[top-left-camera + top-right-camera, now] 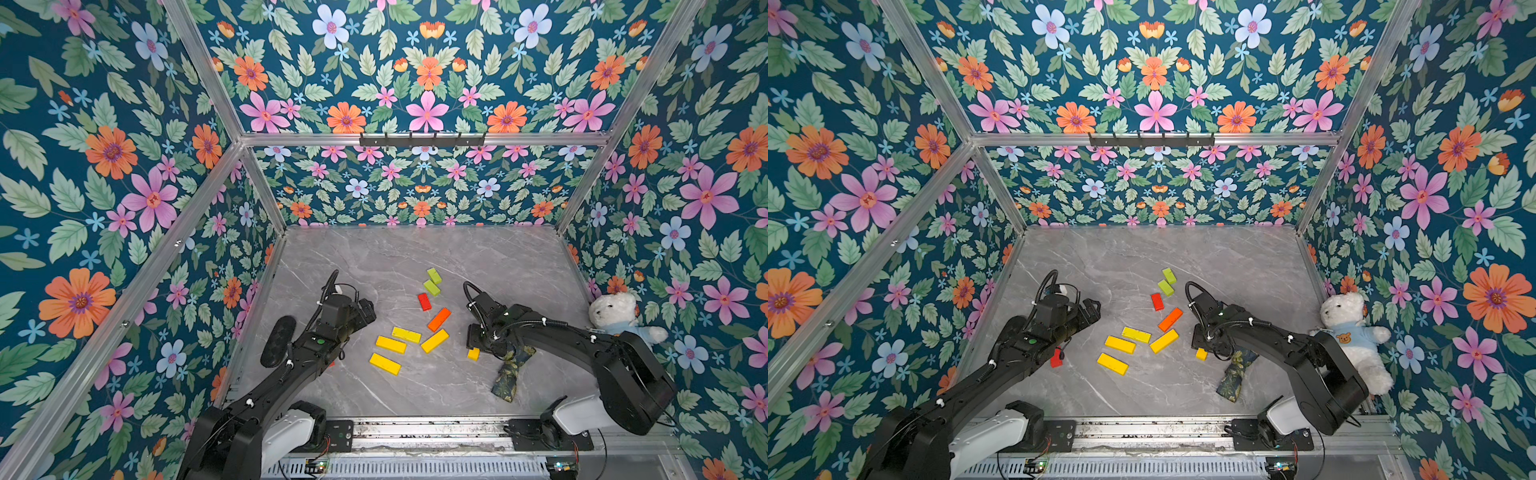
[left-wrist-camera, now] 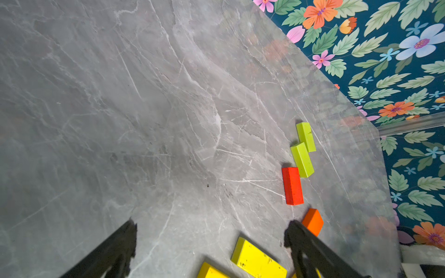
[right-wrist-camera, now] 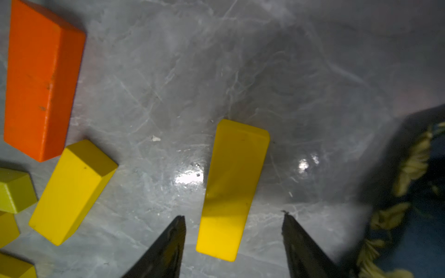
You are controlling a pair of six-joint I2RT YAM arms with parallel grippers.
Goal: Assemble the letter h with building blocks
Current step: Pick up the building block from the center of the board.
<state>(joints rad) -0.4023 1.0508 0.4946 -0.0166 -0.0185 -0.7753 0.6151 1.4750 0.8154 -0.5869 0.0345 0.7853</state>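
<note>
**Desk:** Where's the block you're after?

**Operator:** I have my right gripper (image 3: 232, 215) down over a glossy yellow rectangular block (image 3: 233, 183). It lies flat on the grey marble-patterned tabletop (image 3: 313, 72), apart from the others on the right of the group. The jaws straddle its near end. They're parted, with table showing on each side, so nothing is gripped.

**Desk:** And the rest?

**Operator:** Left of it in a top view, four long yellow bars (image 1: 391, 344) lie in a loose cluster, each at its own angle. Just beyond them is a long orange bar (image 1: 439, 319), then a short red block (image 1: 424, 301). Nearest the back wall are two short lime-green blocks (image 1: 432, 287), close enough that they seem to touch. A second red block (image 1: 1056, 357) shows partly under my left arm.

**Desk:** Left side?

**Operator:** My left gripper (image 2: 210, 226) hangs above the table, left of the cluster. Its jaws are spread wide and hold nothing.

**Desk:** Anything else in there?

**Operator:** I see a dark floral cloth scrap (image 1: 509, 374) just beside the right gripper, partly under that arm. A white teddy bear in a blue shirt (image 1: 619, 316) sits against the right wall.
</note>
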